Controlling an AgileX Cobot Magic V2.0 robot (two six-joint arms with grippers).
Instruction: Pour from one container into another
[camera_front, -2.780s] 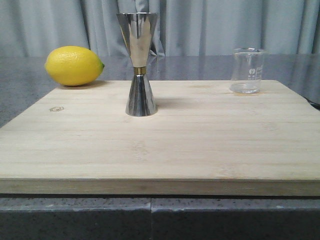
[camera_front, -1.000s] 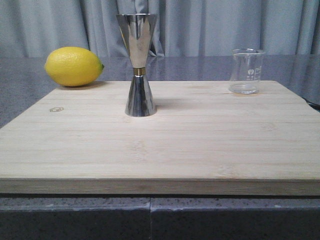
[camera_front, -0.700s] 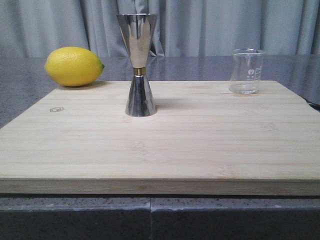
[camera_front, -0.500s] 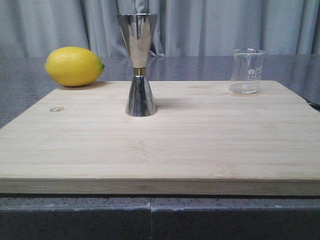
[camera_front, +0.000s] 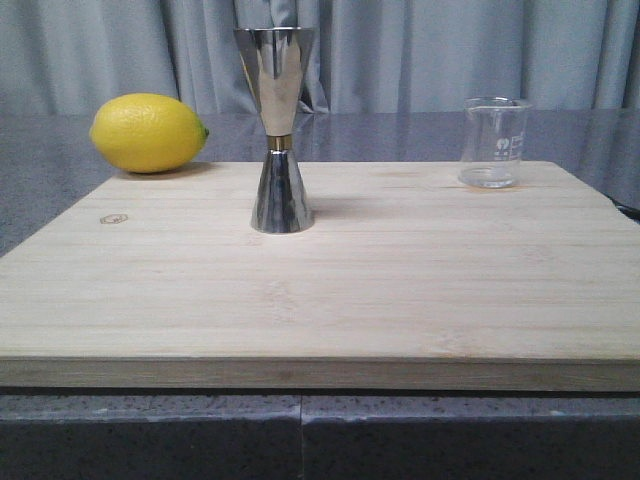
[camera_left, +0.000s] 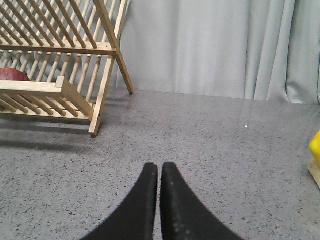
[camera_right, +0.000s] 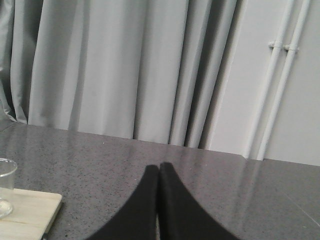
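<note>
A small clear glass beaker with white markings stands upright at the far right of the wooden board. The tall shiny steel jigger, with a gold band at its waist, stands upright left of the board's middle. Neither gripper shows in the front view. My left gripper is shut with nothing in it, over grey countertop. My right gripper is shut and empty too, off the board's corner, with the beaker's edge at the side of its view.
A yellow lemon lies on the board's far left corner. A wooden dish rack with something red in it stands beyond the left gripper. Grey curtains hang behind the counter.
</note>
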